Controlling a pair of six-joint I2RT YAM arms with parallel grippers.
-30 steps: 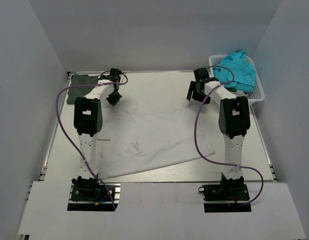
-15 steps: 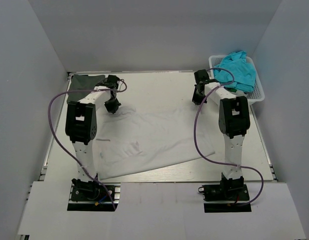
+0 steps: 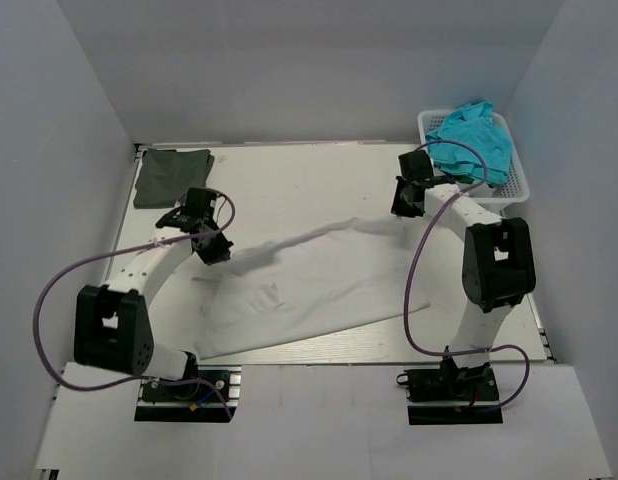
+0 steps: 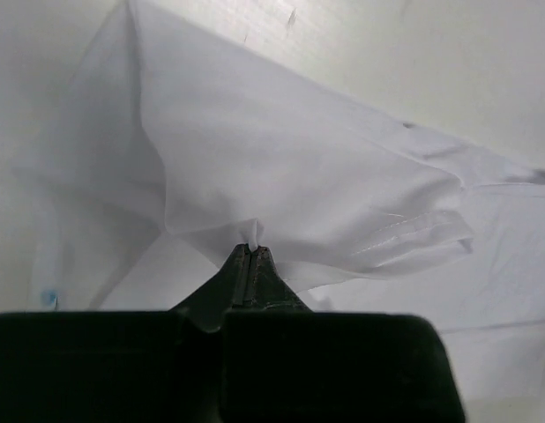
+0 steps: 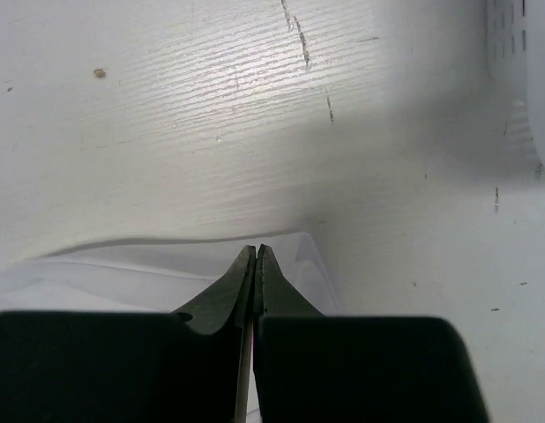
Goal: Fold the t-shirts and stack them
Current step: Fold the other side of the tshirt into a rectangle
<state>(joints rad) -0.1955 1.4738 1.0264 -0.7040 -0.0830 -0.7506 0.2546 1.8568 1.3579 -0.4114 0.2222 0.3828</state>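
Observation:
The white t-shirt [image 3: 309, 290] lies spread over the middle of the table, its far edge pulled up into a ridge between both grippers. My left gripper [image 3: 213, 251] is shut on a pinch of that white cloth [image 4: 281, 167], which sticks out from the closed tips [image 4: 252, 249]. On the right, my right gripper [image 3: 403, 208] is shut at the shirt's far right corner, and a thin edge of white cloth [image 5: 123, 273] shows between its closed fingers [image 5: 256, 250]. The dark olive-green t-shirt [image 3: 172, 177] lies folded at the far left corner, apart from both grippers.
A white basket [image 3: 519, 185] holding a teal cloth [image 3: 474, 140] stands at the far right, just behind my right gripper, and its wall [image 5: 519, 53] shows in the right wrist view. Grey walls close in the table on three sides.
My right gripper has shut on the shirt's far right corner. My left arm has swung toward the near left, dragging its pinched cloth along. The shirt's far edge now rises between the grippers.

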